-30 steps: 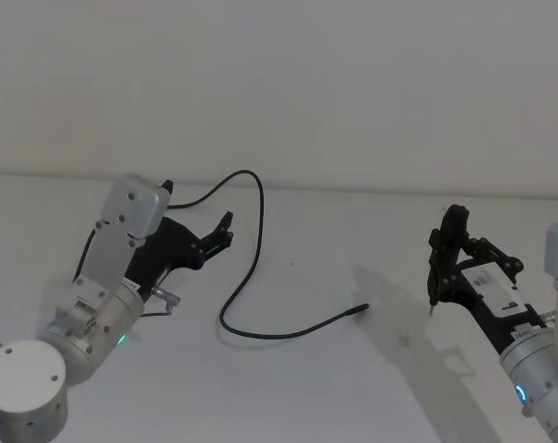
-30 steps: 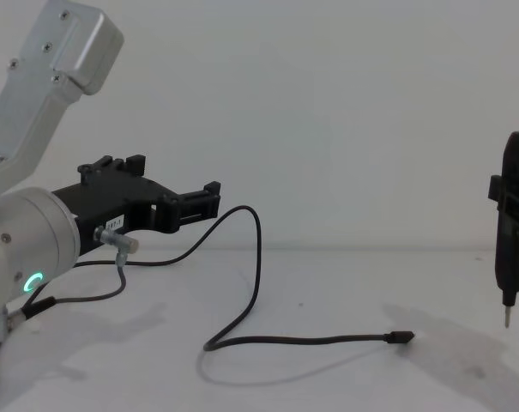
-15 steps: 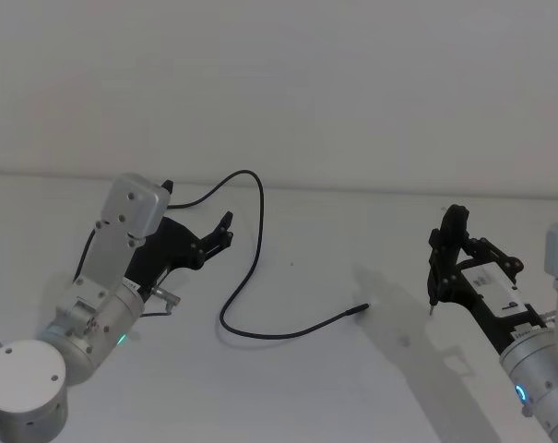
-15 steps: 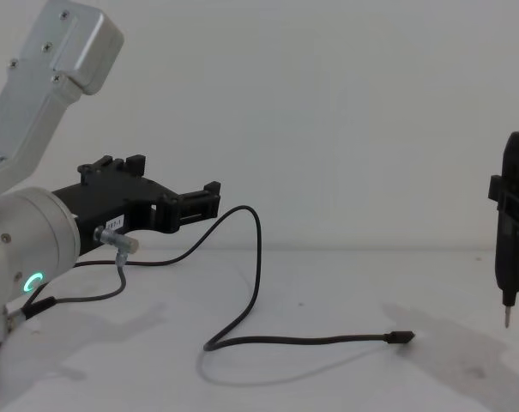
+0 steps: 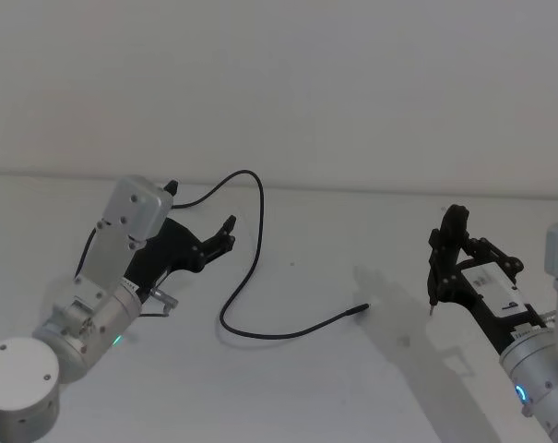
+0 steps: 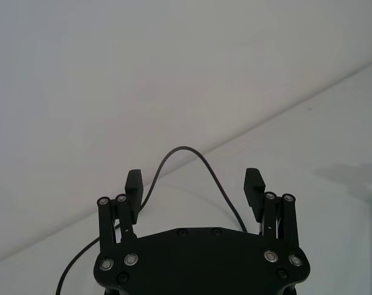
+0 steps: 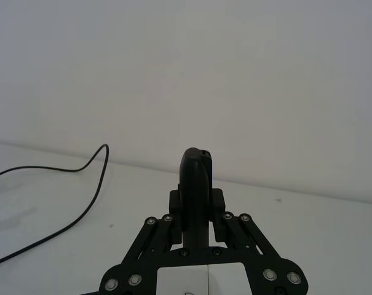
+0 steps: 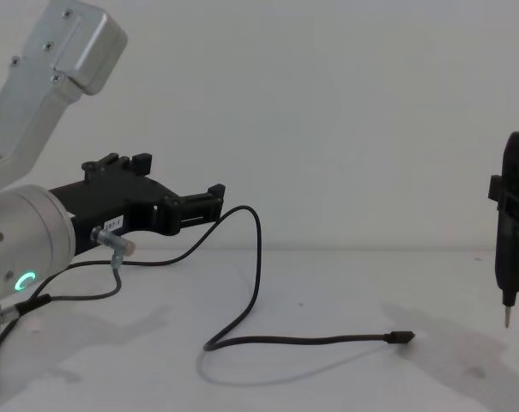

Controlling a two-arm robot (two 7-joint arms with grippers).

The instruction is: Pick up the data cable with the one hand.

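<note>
Hovering left claw [image 5: 228, 231], jaws wide, near data cable [image 8: 310, 340]; right claw [image 7: 197, 212] grips black tool [image 7: 197, 169].

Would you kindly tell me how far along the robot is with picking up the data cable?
Done: the data cable is not yet grasped; it lies on the table. In hand: the left gripper hovers, jaws open, facing the cable's raised loop but apart from it. The right gripper, off to the right, is shut on a slim pointed tool. Left: closing on the cable and lifting it.
</note>
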